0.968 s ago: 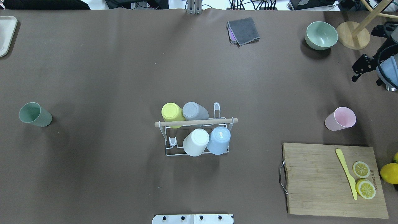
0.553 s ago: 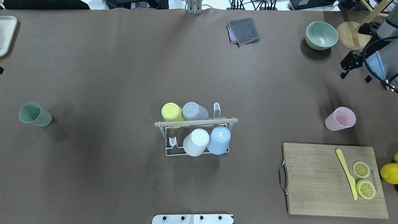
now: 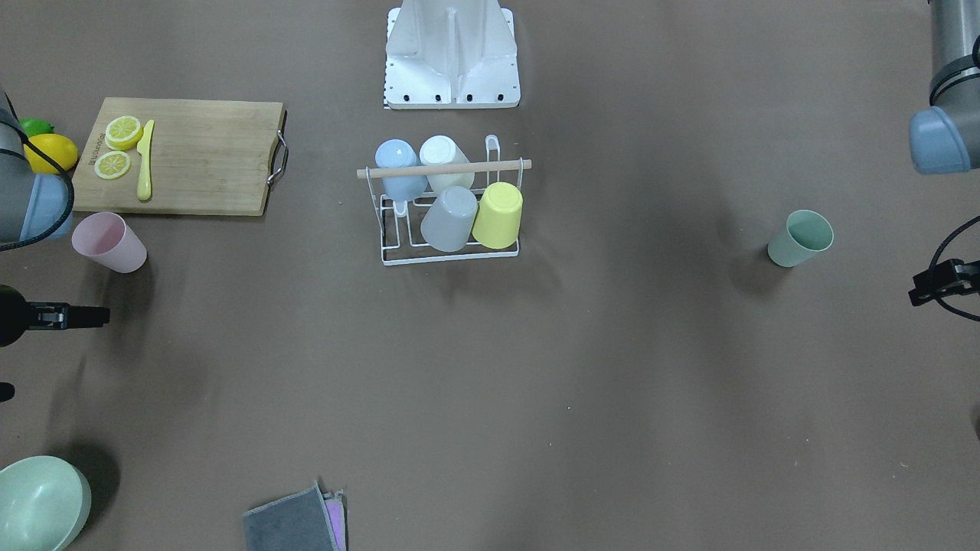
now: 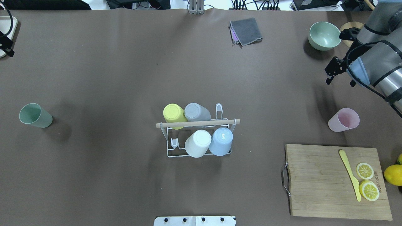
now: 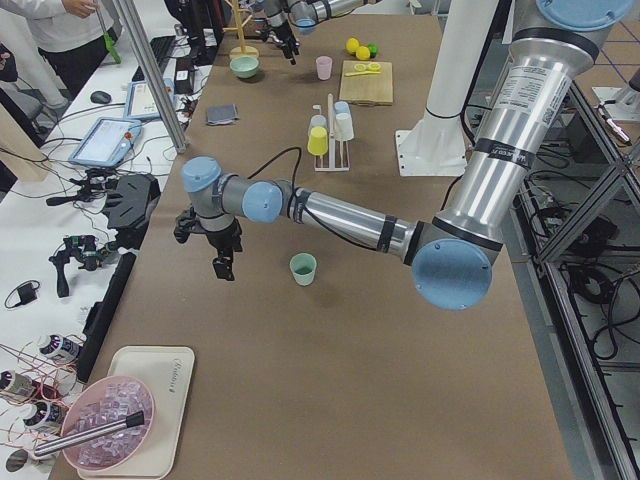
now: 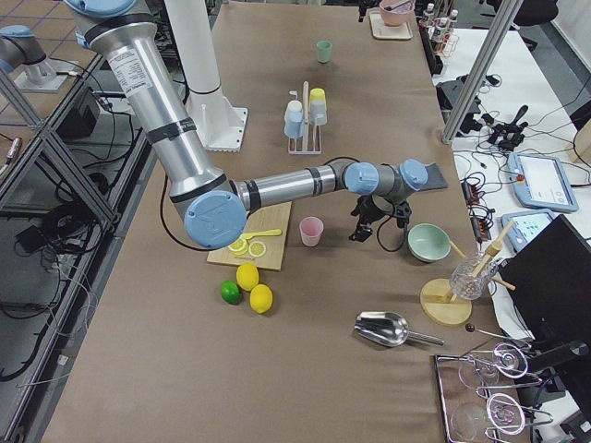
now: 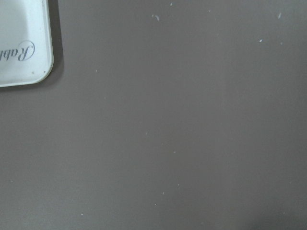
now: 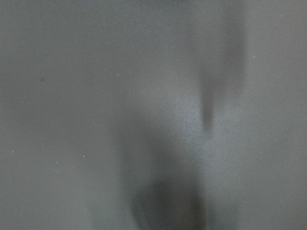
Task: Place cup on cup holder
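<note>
Both arms have swung further into the overhead view: the right gripper (image 4: 331, 75) now hangs between the bowl (image 4: 325, 35) and the pink cup (image 4: 344, 120), and the left gripper (image 3: 922, 291) has appeared by the tray (image 4: 7, 29) at the far left corner. Nothing on the table has shifted. Both claws' fingers are wide apart; neither wrist camera shows them, only brown mat and 1 rounded tray corner.

The cup holder (image 4: 198, 123) stands mid-table, thin white wire with a smooth pale wooden rod across its top. Its long axis, along the rod, runs side to side, parallel to the robot's edge of the table. 4 matte plastic cups sit upside down on it: yellow and grey on the far row, white and blue on the near row. 1 looped prong shows bare at the near left, another at the far right.

The green cup (image 4: 35, 115) stands upright, mouth up, well apart on the robot's left. The pink cup stands upright on the right, near the far edge of the wooden cutting board (image 4: 317, 179), which carries 2 lemon halves and a yellow knife. Broad bare mat lies between the rack and each loose cup
</note>
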